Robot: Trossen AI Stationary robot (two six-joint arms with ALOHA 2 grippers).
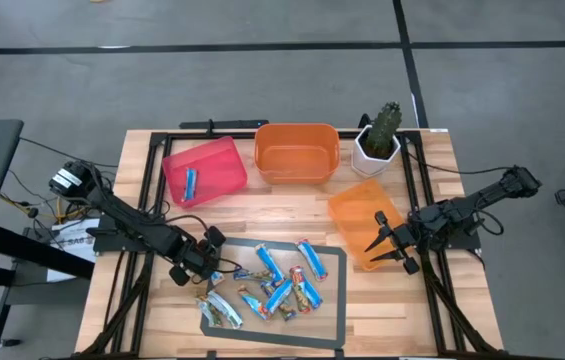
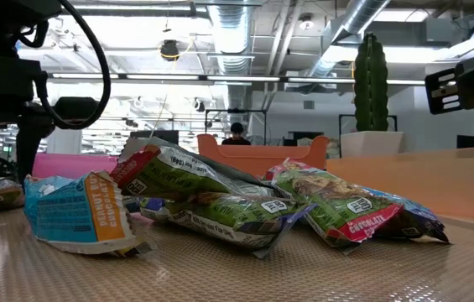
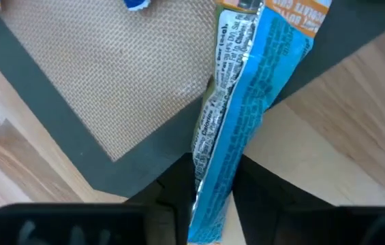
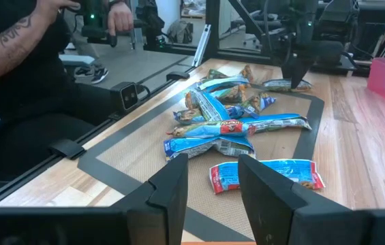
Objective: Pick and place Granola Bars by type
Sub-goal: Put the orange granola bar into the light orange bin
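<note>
Loosely heaped, the granola bars [image 1: 277, 285] lie on a dark-bordered tan mat [image 1: 334, 262] at six o'clock on the wooden counter [image 1: 382, 315], ready for sorting. One blue bar [image 1: 190, 182] already sits in the red bin [image 1: 205, 170] at eleven o'clock. At the mat's nine o'clock edge, the left end effector [image 1: 205, 262] pinches a blue-wrapped bar [image 3: 243, 116] between narrowed fingers. The right end effector [image 1: 387, 245] waits half open over the orange tray [image 1: 362, 215] at three o'clock.
</note>
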